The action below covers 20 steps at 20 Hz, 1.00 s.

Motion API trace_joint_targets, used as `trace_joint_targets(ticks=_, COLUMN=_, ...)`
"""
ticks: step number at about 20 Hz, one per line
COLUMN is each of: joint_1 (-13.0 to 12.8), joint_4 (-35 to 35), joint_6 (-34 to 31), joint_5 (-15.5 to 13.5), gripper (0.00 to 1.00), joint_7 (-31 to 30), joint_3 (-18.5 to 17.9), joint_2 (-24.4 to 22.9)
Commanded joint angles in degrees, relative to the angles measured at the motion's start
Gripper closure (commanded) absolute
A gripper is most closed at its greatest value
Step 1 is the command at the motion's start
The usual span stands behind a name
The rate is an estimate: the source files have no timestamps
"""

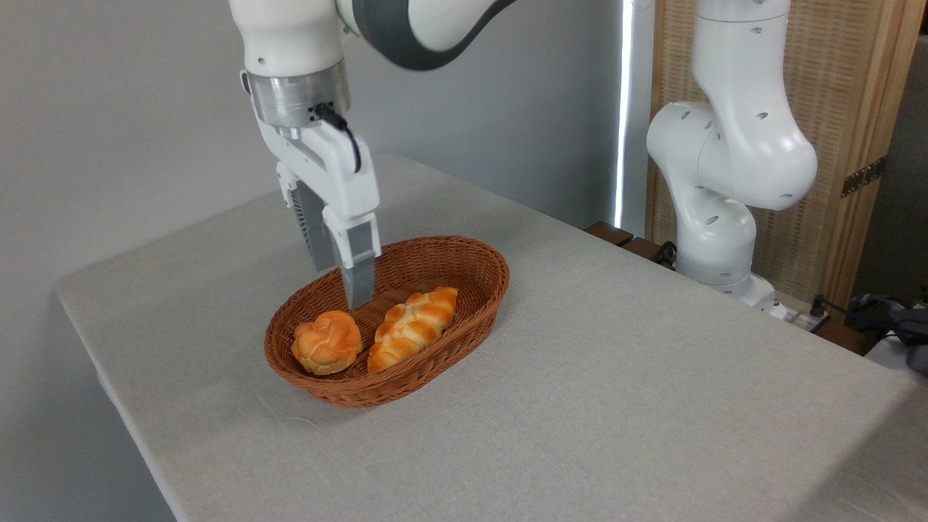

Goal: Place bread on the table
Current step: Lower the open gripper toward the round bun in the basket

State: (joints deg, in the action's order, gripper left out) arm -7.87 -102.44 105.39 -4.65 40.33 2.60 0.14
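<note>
Basket (464,286): bun (327,342) at left end, loaf (413,326) beside it | gripper (339,279) above bun, fingers parted, holding nothing | table (616,377): bare cloth toward right and near edges

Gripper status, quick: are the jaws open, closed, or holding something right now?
Gripper: jaws open and empty, hanging over the basket, above the bread and not touching it.

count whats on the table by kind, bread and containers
Round knotted bun: 1
Long braided loaf: 1
Wicker basket: 1
Total: 3, with both breads lying in the basket on the table.
</note>
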Motion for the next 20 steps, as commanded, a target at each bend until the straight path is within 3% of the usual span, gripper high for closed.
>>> trace_joint_targets(ticks=1, joint_1=-2.68, joint_4=-4.0, joint_6=4.82, joint_5=-0.89, gripper=0.0, joint_7=-0.43, joint_3=-0.4, joint_2=-1.28)
trace_joint_targets(ticks=7, joint_1=-5.05, joint_4=-6.02, joint_6=5.61, joint_5=-0.8, gripper=0.0, joint_7=0.28, joint_3=-0.49, joint_2=-1.11)
trace_joint_targets(ticks=11, joint_1=-6.37, joint_4=-9.97, joint_6=12.19, joint_5=-0.63, gripper=0.0, joint_7=0.37, joint_3=-0.49, joint_2=-0.76)
trace_joint_targets(ticks=20, joint_1=-6.46, joint_4=-11.29, joint_6=16.41, joint_5=-0.01, gripper=0.0, joint_7=6.78, joint_3=-0.49, joint_2=0.91)
